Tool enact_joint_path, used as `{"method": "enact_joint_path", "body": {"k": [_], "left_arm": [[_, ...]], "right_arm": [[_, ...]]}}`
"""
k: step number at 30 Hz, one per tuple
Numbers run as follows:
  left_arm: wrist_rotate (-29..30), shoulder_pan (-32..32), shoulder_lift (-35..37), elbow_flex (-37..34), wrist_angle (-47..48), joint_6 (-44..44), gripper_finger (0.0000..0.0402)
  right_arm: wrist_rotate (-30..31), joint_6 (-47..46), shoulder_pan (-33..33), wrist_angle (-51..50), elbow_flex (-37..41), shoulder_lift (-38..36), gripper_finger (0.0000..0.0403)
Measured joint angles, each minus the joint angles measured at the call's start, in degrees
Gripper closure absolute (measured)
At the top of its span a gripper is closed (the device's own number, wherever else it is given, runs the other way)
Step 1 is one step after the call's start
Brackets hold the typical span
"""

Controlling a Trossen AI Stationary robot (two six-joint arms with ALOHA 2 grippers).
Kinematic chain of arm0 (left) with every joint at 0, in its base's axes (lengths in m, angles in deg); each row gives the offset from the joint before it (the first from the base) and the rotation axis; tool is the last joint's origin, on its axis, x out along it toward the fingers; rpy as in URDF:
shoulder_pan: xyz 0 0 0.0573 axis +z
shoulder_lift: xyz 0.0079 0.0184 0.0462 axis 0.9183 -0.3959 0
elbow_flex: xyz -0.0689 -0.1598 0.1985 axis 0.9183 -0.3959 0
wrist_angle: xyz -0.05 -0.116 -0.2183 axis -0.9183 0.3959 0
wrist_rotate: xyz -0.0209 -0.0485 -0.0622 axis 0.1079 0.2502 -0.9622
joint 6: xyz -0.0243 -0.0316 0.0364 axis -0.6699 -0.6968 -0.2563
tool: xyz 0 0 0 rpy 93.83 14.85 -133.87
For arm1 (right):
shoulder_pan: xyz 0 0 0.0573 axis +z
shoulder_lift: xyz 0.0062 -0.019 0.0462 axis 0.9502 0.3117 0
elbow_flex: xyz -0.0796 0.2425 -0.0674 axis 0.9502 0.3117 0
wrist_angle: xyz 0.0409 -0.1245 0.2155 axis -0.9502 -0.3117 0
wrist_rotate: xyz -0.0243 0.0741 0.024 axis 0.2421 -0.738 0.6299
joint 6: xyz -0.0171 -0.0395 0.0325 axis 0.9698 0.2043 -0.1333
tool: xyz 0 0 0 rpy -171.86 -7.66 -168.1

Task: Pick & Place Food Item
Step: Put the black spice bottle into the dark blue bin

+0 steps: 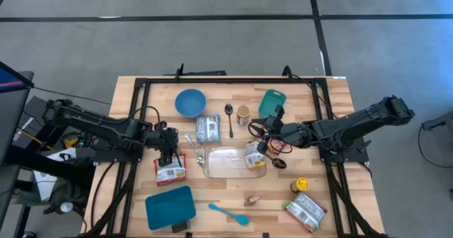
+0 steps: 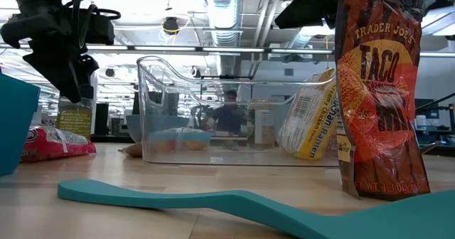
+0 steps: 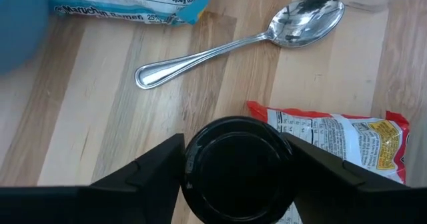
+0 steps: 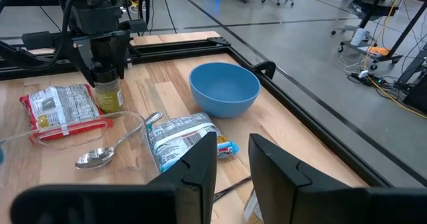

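A small jar with a black lid (image 3: 237,167) and yellow-green contents (image 4: 109,96) stands upright beside a red food packet (image 1: 170,172) at the table's left. My left gripper (image 1: 168,151) is above the jar, pointing steeply down and shut on it. A clear plastic container (image 1: 226,163) sits mid-table with a yellow ramen packet (image 2: 309,118) leaning against its right end. My right gripper (image 1: 266,142) hovers over that end, slightly open (image 4: 232,151), with nothing between its fingertips. My left gripper pinches the jar's black lid (image 3: 200,164) between its two fingers, one on each side of the lid's rim. The fingers come from above, slanting down. The jar hangs upright below them (image 4: 109,84), its bottom at the table beside the red packet.
A silver spoon (image 3: 247,41) and a blue ramen packet (image 1: 207,129) lie just beyond the jar. A blue bowl (image 1: 190,102), a cup (image 1: 243,114) and a green tub (image 1: 272,102) stand at the back. A teal tray (image 1: 170,206), teal spatula (image 1: 228,214) and taco packet (image 2: 377,89) sit near the front.
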Motion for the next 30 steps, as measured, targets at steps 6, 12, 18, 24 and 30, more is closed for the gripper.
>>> {"method": "enact_joint_path", "body": {"k": [6,12,18,24,30], "left_arm": [[0.00,0.00,0.01,0.00,-0.04,0.00,0.0194],[-0.02,0.00,0.02,0.02,-0.02,-0.02,0.0189],[-0.02,0.00,0.00,0.02,0.00,-0.02,0.0180],[-0.02,0.00,0.02,0.02,-0.08,-0.02,0.0202],[-0.04,0.00,0.02,0.02,-0.02,-0.15,0.0177]], "right_arm": [[0.00,0.00,0.00,0.00,0.00,0.02,0.0321],[0.00,0.00,0.00,0.00,0.00,0.02,0.0321],[0.00,0.00,0.02,0.00,0.00,0.02,0.0321],[0.00,0.00,0.00,0.00,0.00,0.02,0.0321],[0.00,0.00,0.00,0.01,0.00,0.02,0.0321]]}}
